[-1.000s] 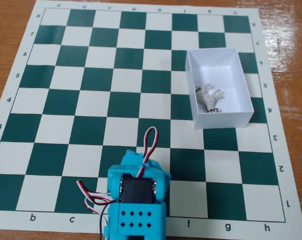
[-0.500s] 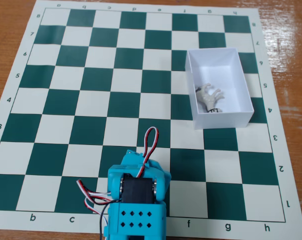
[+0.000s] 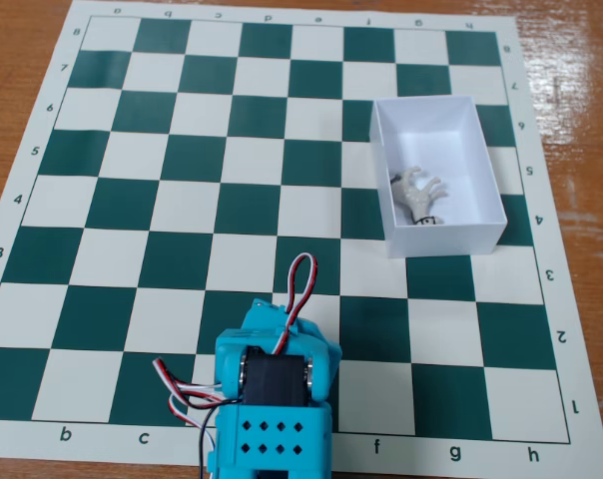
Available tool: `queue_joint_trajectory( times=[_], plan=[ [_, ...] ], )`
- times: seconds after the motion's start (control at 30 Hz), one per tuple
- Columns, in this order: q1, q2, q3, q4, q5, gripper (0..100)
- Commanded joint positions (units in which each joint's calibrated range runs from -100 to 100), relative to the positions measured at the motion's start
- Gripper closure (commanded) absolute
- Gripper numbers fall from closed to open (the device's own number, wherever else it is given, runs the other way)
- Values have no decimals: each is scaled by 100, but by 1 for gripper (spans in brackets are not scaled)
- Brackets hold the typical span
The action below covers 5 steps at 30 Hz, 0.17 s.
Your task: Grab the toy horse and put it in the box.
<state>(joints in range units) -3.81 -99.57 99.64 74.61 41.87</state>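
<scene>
The toy horse (image 3: 419, 192) is a tiny grey-white figurine lying on its side inside the white open-top box (image 3: 457, 234), near the box's front half. The box stands on the right side of the chessboard in the fixed view. The turquoise arm (image 3: 274, 394) is folded back at the bottom centre, well away from the box. Its gripper fingers are hidden under the arm's body, so I cannot see whether they are open or shut.
The green-and-white chessboard mat (image 3: 182, 200) covers most of the wooden table (image 3: 581, 80). Red, white and black wires (image 3: 300, 284) loop up from the arm's top.
</scene>
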Motion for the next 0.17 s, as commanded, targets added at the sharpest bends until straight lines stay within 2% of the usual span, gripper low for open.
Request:
queue_joint_trajectory(
  times=[0.0,0.13],
  plan=[
    [67,-25,36,31,11,97],
    [67,-25,36,31,11,97]
  ],
)
